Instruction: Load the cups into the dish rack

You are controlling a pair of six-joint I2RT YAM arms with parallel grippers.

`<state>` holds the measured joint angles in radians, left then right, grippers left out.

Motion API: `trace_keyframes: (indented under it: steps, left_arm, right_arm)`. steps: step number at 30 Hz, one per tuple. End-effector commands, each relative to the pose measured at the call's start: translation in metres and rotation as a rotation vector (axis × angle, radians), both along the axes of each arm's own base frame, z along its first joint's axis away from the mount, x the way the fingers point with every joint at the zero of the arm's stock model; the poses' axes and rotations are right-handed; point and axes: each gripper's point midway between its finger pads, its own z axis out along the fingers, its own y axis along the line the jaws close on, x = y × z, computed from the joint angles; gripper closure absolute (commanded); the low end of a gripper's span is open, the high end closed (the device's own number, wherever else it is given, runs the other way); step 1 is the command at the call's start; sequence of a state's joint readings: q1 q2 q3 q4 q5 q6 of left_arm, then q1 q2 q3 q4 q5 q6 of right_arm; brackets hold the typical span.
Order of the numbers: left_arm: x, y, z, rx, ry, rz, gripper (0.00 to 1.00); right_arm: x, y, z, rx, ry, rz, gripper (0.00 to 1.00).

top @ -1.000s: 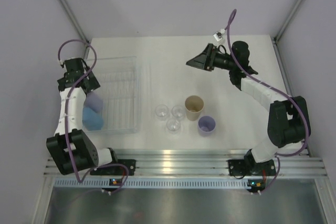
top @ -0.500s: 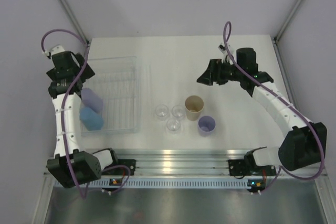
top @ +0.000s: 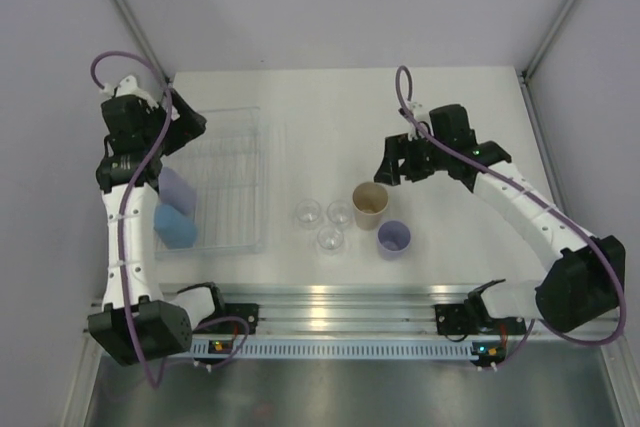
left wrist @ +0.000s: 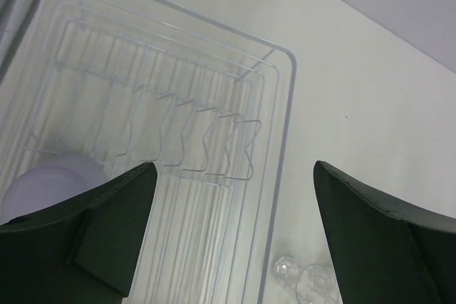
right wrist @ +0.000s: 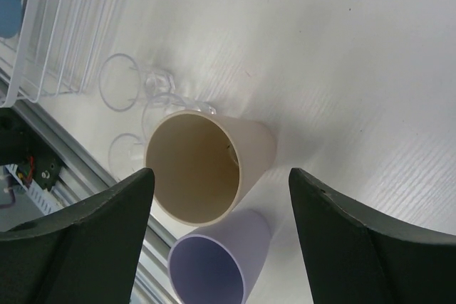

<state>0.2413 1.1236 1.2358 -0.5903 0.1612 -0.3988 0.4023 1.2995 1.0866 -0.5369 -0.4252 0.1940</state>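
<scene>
The dish rack (top: 235,152) sits on the left of the counter (top: 330,112); a lavender tumbler (top: 176,188) and a blue tumbler (top: 177,227) sit side by side along its left side, the blue one nearer. The left hand (top: 192,125) hangs over the rack's far-left corner, fingers spread wide, holding nothing. Still on the counter, right of the rack, three clear cups (top: 308,213) (top: 339,212) (top: 329,239) cluster together; just right of them stands a beige tumbler (top: 370,204), mouth up; a second lavender tumbler (top: 393,239) stands near and right of it, almost touching. The right hand (top: 392,162) hovers just beyond the beige tumbler, released and empty; its wrist view frames that tumbler between the parted fingers.
</scene>
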Motion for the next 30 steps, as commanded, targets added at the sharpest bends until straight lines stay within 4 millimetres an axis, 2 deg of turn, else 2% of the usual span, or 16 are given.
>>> trace_keyframes:
  steps: [1, 9, 14, 16, 17, 22, 26, 28, 30]
  left_arm:
    - [0.011, -0.03, 0.022, -0.013, -0.094, -0.157, 0.04]
    - [0.007, -0.065, 0.033, -0.032, -0.138, -0.307, 0.03]
    - [0.009, -0.073, 0.039, -0.034, -0.151, -0.334, 0.03]
    - [0.01, -0.076, 0.039, -0.032, -0.152, -0.339, 0.03]
    - [0.011, -0.076, 0.04, -0.032, -0.152, -0.339, 0.03]
    - [0.012, -0.078, 0.043, -0.015, -0.17, -0.331, 0.03]
    - [0.015, -0.078, 0.04, -0.013, -0.161, -0.331, 0.03]
    - [0.017, -0.077, 0.037, -0.015, -0.151, -0.32, 0.03]
    - [0.019, -0.076, 0.037, -0.011, -0.149, -0.297, 0.03]
  right_arm:
    - [-0.002, 0.004, -0.002, -0.054, -0.011, 0.011, 0.23]
    - [-0.002, 0.013, -0.02, -0.141, 0.022, 0.029, 0.25]
    - [0.0, 0.013, -0.032, -0.195, 0.042, 0.027, 0.29]
    - [0.002, 0.013, -0.037, -0.207, 0.049, 0.029, 0.39]
    - [0.003, 0.014, -0.038, -0.212, 0.05, 0.028, 0.48]
    - [0.008, 0.021, -0.048, -0.228, 0.073, 0.042, 0.64]
    - [0.011, 0.024, -0.054, -0.244, 0.087, 0.056, 0.7]
    - [0.011, 0.024, -0.06, -0.263, 0.099, 0.066, 0.76]
    - [0.012, 0.023, -0.064, -0.281, 0.109, 0.064, 0.87]
